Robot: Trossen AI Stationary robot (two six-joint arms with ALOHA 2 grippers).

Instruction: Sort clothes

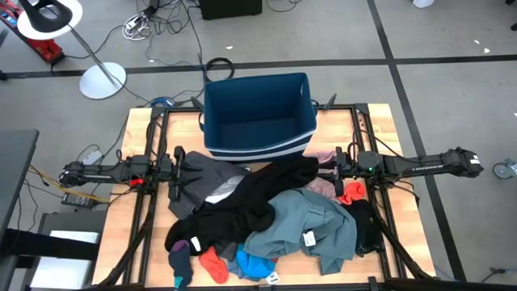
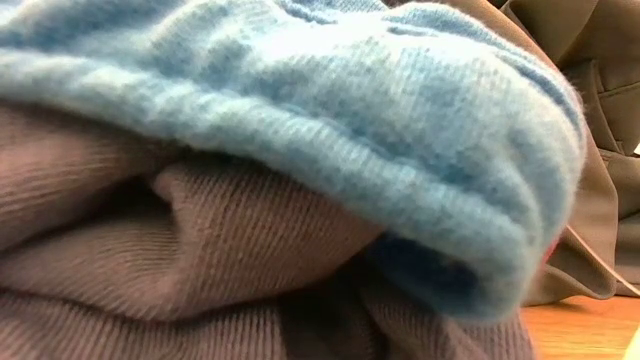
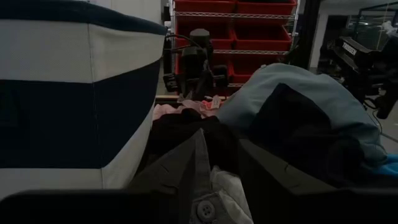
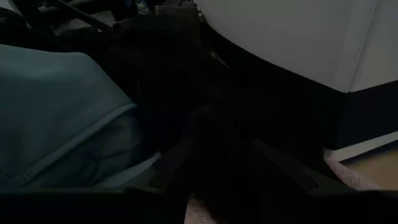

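The clothes lie in a heap on the table's middle and near side: a dark grey garment (image 1: 206,174), a black one (image 1: 258,198), a grey-teal one (image 1: 311,226), pale pink (image 1: 325,158), orange-red (image 1: 351,192) and bright blue (image 1: 254,265) pieces. The heap's far side lies against a blue bin (image 1: 258,113). My left gripper (image 1: 179,171) (image 3: 222,139) stands open at the heap's left edge, grey buttoned cloth (image 3: 208,199) between its fingers. My right gripper (image 1: 333,168) (image 4: 224,134) stands open at the heap's right edge, over black cloth (image 4: 217,168). My left gripper points level from the table's left at the dark grey garment, whose buttoned edge lies between its fingers; whether they touch it I cannot tell. My right gripper points from the table's right at the black garment lying between its fingers; whether they touch it I cannot tell.
The bin's white-striped wall (image 3: 68,93) stands close beside my left gripper, and its wall (image 4: 298,43) stands close beside my right. Bare wood shows at the far corners (image 1: 141,133) (image 1: 380,121). Bright blue knit (image 2: 350,110) and brownish cloth (image 2: 200,260) fill the low view.
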